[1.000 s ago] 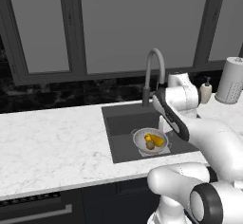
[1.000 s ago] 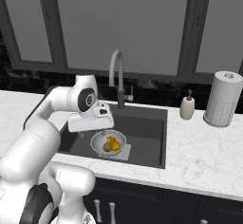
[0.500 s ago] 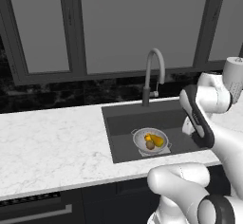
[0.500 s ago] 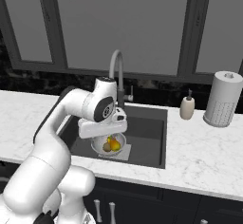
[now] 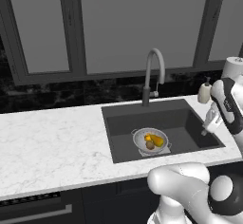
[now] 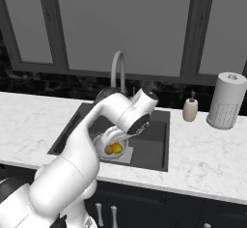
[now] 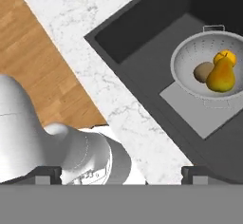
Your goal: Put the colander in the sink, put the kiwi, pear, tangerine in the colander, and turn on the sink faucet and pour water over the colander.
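Hand view showed the colander [image 7: 211, 73] inside the sink [image 7: 142, 52], holding kiwi [image 7: 203, 71], pear [image 7: 221, 77] and tangerine [image 7: 225, 57]. My gripper [image 7: 121, 171] was wide, empty. I judged the sink faucet [image 5: 153, 76] handle came next: approach square, push gently.

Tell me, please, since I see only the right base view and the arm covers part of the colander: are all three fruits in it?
Observer: Yes. In the hand view the kiwi, the pear and the tangerine lie together in the colander.
Operator: Thank you. Is the colander standing on the sink floor?
Observer: It is, on the pale patch on the floor of the sink, seen in the left base view.
Operator: And does the gripper hold anything?
Observer: No. The gripper is open and empty in the hand view, above the front counter edge, off to one side of the colander.
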Controlling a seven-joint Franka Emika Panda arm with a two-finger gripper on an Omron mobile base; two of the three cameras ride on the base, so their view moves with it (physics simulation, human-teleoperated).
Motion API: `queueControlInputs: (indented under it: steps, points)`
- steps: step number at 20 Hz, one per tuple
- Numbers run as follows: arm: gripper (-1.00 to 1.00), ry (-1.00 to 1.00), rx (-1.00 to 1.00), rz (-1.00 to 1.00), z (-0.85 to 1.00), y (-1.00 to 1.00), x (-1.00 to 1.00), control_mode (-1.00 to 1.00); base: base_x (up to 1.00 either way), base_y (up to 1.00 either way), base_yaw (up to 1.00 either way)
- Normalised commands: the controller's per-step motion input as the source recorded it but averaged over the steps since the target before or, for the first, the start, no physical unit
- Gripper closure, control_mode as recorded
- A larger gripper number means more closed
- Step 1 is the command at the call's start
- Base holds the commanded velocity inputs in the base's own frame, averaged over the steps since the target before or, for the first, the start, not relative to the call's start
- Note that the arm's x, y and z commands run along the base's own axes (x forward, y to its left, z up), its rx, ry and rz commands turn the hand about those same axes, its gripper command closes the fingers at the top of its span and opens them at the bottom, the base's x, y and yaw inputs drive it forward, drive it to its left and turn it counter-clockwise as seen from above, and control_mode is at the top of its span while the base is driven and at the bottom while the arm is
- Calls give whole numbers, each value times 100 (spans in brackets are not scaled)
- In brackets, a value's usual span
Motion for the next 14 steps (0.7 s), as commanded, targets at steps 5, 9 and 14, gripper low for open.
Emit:
queueControlInputs:
  steps: [5,9,14]
  points:
    - [-100,-18,28,11,-2,-23,39,-100,0,0,0]
    - [-100,-18,26,3,-2,-17,44,-100,0,0,0]
    - [-100,-10,18,1,0,-16,48,-100,0,0,0]
